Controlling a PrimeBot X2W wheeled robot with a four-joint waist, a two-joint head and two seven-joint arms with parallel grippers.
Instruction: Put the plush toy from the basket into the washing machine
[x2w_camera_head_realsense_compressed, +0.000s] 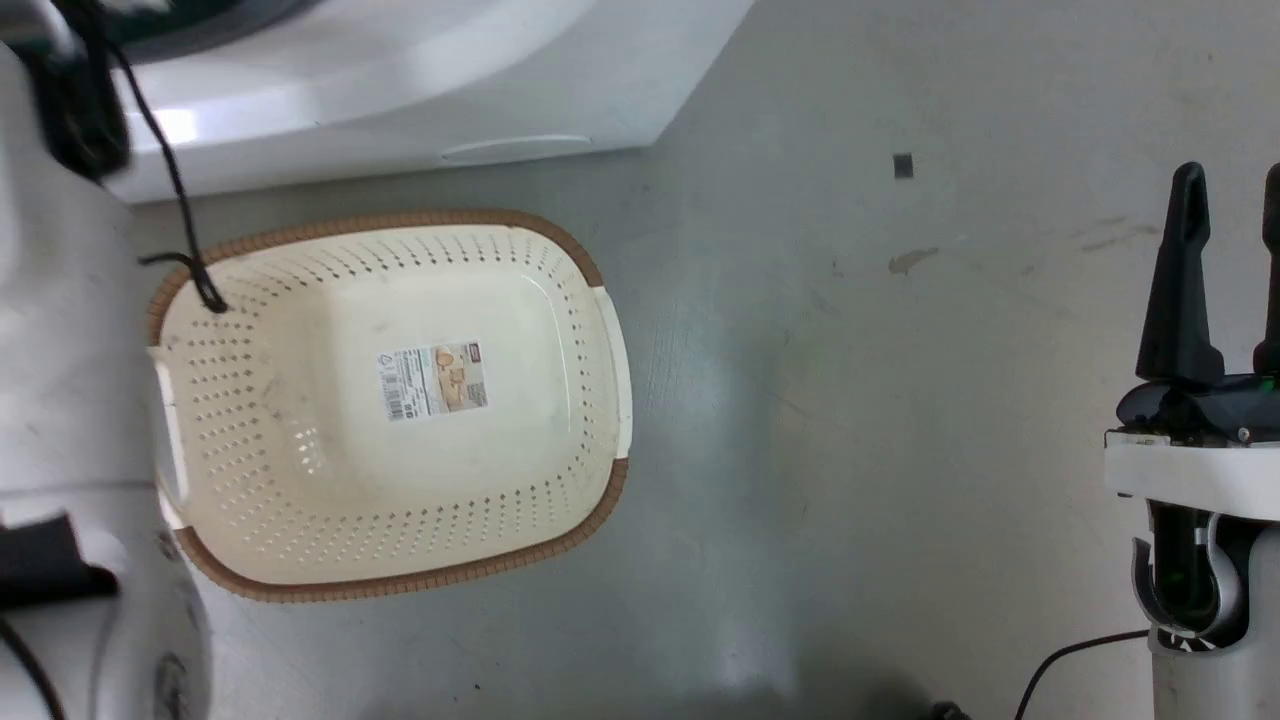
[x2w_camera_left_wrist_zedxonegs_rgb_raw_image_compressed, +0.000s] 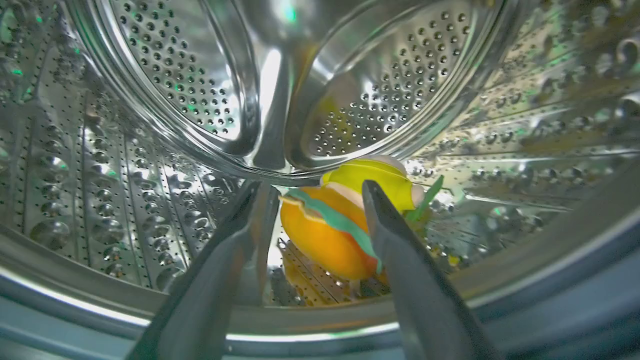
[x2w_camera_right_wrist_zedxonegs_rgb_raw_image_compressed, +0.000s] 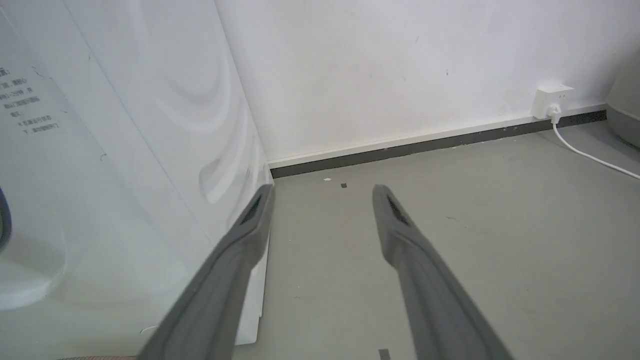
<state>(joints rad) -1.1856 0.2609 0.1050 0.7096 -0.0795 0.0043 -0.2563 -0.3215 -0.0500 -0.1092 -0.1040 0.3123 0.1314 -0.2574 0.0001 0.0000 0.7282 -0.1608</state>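
plush toy (x2w_camera_left_wrist_zedxonegs_rgb_raw_image_compressed: 325, 235) | in washing machine (x2w_camera_left_wrist_zedxonegs_rgb_raw_image_compressed: 175, 75) | just past parted left jaws

nothing reads clearly: the paper label (x2w_camera_head_realsense_compressed: 432, 381) on the basket (x2w_camera_head_realsense_compressed: 300, 480) floor and the print (x2w_camera_right_wrist_zedxonegs_rgb_raw_image_compressed: 30, 105) on the washing machine (x2w_camera_right_wrist_zedxonegs_rgb_raw_image_compressed: 150, 125) are too small.

Plush toy (x2w_camera_left_wrist_zedxonegs_rgb_raw_image_compressed: 327, 235) lies on its side on the shiny perforated steel drum (x2w_camera_left_wrist_zedxonegs_rgb_raw_image_compressed: 175, 75) inside the washing machine (x2w_camera_head_realsense_compressed: 400, 90), approx 6 o'clock in the drum. Orange base faces cam, w/ green trim across it and yellow body behind. Basket (x2w_camera_head_realsense_compressed: 250, 420) is cream, perforated, w/ brown rim. It sits upright, paper label (x2w_camera_head_realsense_compressed: 432, 381) at ctr. White machine front sits near it at 12 o'clock.
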